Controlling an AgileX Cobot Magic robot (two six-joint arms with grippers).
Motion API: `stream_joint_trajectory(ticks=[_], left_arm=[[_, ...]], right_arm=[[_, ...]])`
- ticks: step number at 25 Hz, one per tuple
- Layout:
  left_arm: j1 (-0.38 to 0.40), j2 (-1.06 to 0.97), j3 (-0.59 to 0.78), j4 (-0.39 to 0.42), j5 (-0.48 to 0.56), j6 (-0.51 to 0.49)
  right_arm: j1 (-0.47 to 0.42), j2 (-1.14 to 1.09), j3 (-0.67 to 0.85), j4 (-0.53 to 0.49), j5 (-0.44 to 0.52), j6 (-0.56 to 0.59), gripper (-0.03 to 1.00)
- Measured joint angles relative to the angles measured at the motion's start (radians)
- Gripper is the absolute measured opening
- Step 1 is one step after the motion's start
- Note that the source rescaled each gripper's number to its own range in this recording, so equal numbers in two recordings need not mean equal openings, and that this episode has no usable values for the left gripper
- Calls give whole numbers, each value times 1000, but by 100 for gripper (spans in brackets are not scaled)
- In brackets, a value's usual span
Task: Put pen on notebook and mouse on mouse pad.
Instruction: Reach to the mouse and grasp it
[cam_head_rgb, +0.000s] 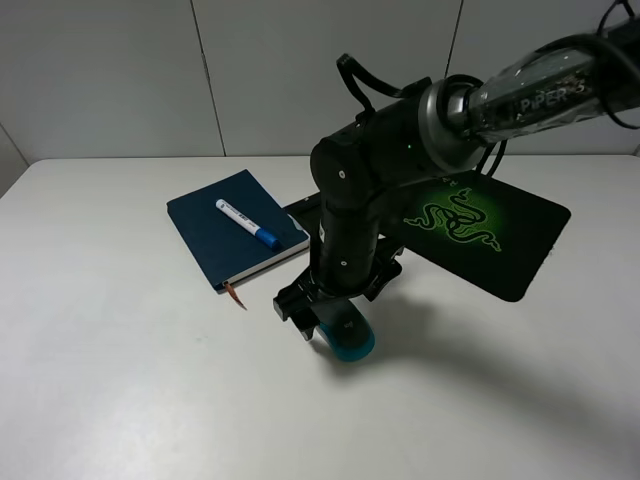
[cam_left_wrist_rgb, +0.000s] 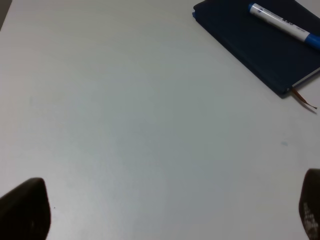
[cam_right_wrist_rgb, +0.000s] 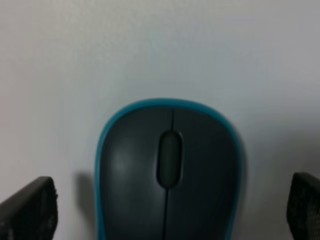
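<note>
The pen, white with a blue cap, lies on the navy notebook at the table's back left. The mouse, dark grey with a teal rim, rests on the bare table in front of the middle. My right gripper hangs right over it, open, a finger on each side with a gap between fingers and mouse. The black mouse pad with its green emblem lies at the back right, partly hidden by the right arm. My left gripper is open over bare table, with nothing between its fingers.
The white table has a grey wall behind it. The right arm reaches in from the upper right across the mouse pad's left part. A reddish ribbon bookmark sticks out of the notebook's near corner.
</note>
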Motion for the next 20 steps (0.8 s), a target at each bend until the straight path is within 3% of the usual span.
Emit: stream_joint_trajectory(ticks=[17, 18, 20], left_arm=[[0, 0, 0, 0, 0, 0], [0, 0, 0, 0, 0, 0], [0, 0, 0, 0, 0, 0]], right_arm=[[0, 1, 77, 13, -53, 1, 100], [0, 1, 77, 13, -53, 1, 99], [0, 1, 77, 4, -53, 1, 87]])
